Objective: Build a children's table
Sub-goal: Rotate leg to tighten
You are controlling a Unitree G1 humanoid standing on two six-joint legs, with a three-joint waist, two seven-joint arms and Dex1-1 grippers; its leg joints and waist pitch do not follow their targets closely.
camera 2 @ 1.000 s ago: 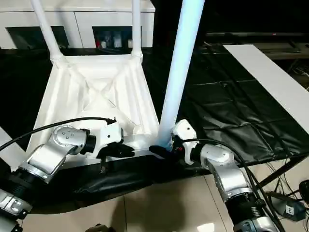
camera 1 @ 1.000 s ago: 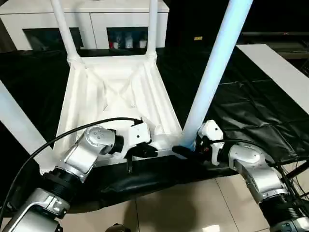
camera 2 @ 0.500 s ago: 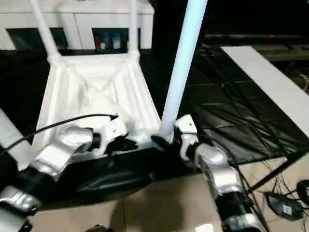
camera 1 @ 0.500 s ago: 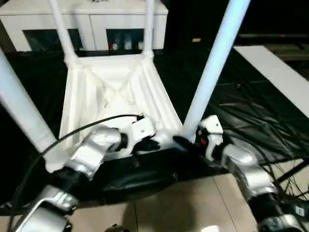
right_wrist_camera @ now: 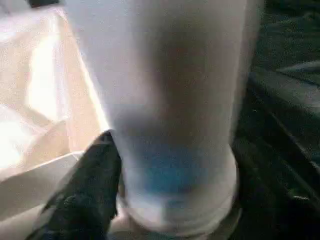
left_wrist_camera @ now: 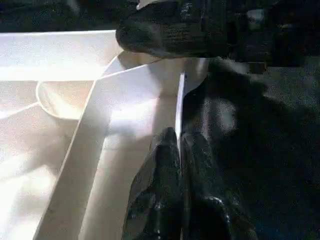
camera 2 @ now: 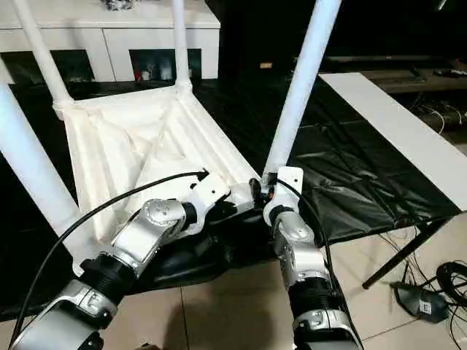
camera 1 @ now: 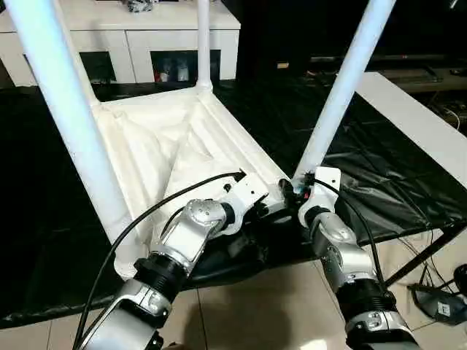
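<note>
The children's table lies upside down on a black sheet, its ribbed tabletop (camera 1: pixel 153 153) facing up with legs standing in the corner sockets. My left gripper (left_wrist_camera: pixel 178 135) is shut on the thin rim of the tabletop's near edge, close to the near right corner. My right gripper (camera 1: pixel 293 194) rests against the base of the near right leg (camera 1: pixel 343 87), just above its socket; one black finger (right_wrist_camera: pixel 90 190) presses the leg (right_wrist_camera: pixel 170 100). The near left leg (camera 1: pixel 69 109) and a far leg (camera 1: pixel 203 44) rise upright.
A white cabinet (camera 1: pixel 146 29) with dark glass doors stands behind the table. A white board (camera 1: pixel 416 109) lies on the black sheet (camera 1: pixel 379 160) at the right. Tiled floor lies below the near edge, with cables (camera 2: pixel 438 284) at the right.
The table has shifted and turned. Both grippers stay at the table's near right corner, and my two forearms now stand closer together.
</note>
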